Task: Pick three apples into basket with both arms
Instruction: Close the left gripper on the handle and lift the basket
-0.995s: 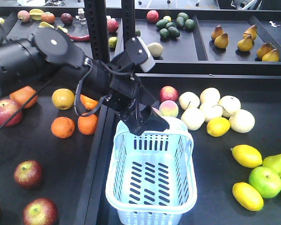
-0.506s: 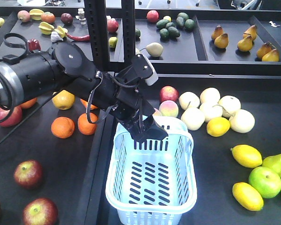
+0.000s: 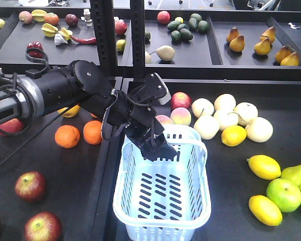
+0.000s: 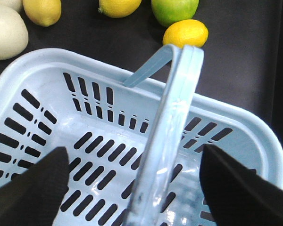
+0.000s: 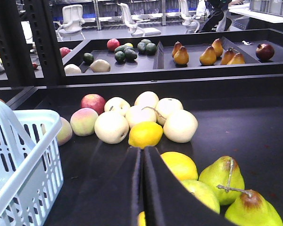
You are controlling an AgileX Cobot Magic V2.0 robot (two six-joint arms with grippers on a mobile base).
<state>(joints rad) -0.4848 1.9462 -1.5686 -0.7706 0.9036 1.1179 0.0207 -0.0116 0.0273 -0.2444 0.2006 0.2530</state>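
Left claw [image 3: 158,148]: wide open, empty; it has dipped lower over the basket [image 3: 163,221] at bottom centre.
Right claw [image 5: 142,155]: closed, empty.
Apples [image 3: 30,186]: lower left, untouched. None in the basket yet.

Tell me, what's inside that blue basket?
No fruit shows in the basket, only its bare slotted floor. The left hand hangs over its far end and, with the handle, hides part.

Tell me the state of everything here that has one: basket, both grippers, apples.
Basket: empty, handle raised.
Left gripper: open, one finger on each side of the handle.
Right gripper: shut, holding nothing.
Apples: on the table, none in the basket.
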